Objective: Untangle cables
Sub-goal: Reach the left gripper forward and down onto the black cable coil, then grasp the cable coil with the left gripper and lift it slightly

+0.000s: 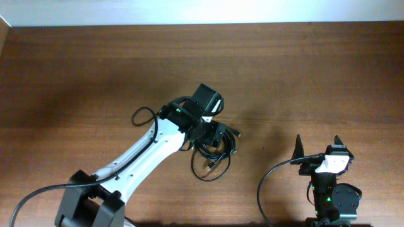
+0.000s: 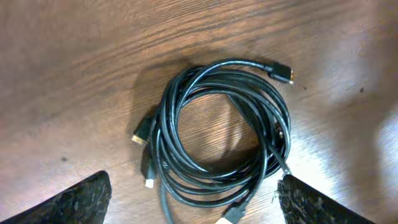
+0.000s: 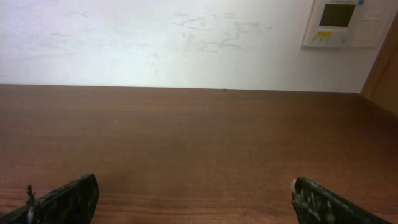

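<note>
The cables [image 2: 224,127] are thin black cords wound in one coiled bundle on the wood table, with gold-tipped plugs sticking out at the left and top right. In the overhead view the bundle [image 1: 214,157] lies at the table's middle, partly under my left arm. My left gripper [image 2: 193,202] is open and hovers above the coil, a finger on either side of its near edge, not touching it. My right gripper [image 1: 319,146] is open and empty at the front right, far from the cables, and the right wrist view [image 3: 193,199] shows only bare table between its fingers.
The left arm's own thick black wire [image 1: 144,116] loops beside the arm. The right arm's wire [image 1: 262,189] curves along the front edge. A white wall [image 3: 155,37] with a wall panel [image 3: 345,22] stands behind the table's far edge.
</note>
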Controlling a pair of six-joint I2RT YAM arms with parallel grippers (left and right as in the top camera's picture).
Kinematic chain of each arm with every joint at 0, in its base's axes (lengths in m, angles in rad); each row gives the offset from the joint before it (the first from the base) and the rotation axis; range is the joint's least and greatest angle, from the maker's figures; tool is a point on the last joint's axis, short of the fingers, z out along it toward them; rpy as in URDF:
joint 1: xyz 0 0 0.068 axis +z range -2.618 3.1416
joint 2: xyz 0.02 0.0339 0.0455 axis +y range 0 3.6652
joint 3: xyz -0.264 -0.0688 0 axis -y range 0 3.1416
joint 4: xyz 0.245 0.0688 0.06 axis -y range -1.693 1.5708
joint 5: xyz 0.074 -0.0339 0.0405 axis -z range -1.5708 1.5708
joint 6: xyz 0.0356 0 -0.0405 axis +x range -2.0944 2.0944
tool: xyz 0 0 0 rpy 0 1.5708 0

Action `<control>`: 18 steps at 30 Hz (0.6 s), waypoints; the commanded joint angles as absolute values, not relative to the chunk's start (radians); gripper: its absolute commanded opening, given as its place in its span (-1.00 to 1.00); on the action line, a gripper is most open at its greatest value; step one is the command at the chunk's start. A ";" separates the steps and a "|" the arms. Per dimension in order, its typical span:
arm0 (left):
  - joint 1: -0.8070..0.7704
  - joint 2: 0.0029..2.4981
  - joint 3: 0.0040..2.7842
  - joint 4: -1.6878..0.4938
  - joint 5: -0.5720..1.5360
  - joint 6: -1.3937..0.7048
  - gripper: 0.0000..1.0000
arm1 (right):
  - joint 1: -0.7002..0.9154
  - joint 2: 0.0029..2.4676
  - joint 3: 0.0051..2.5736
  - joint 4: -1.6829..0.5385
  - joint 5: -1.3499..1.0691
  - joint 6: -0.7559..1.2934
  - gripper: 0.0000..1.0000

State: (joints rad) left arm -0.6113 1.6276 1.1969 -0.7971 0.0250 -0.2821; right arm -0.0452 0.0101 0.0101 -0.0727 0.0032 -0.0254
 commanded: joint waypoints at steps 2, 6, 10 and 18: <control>-0.620 1.628 1.164 -0.798 0.022 -0.748 0.58 | -0.052 0.007 0.006 -0.079 0.009 -0.015 0.97; -0.630 1.628 1.088 -0.793 0.022 -1.116 0.27 | -0.052 0.007 0.006 -0.079 0.009 -0.015 0.97; -0.671 1.628 1.038 -0.773 0.022 -1.271 0.29 | -0.052 0.007 0.006 -0.079 0.009 -0.015 0.98; -0.771 1.631 0.926 -0.591 -0.079 -1.481 -0.08 | -0.052 0.007 0.006 -0.079 0.009 -0.015 0.97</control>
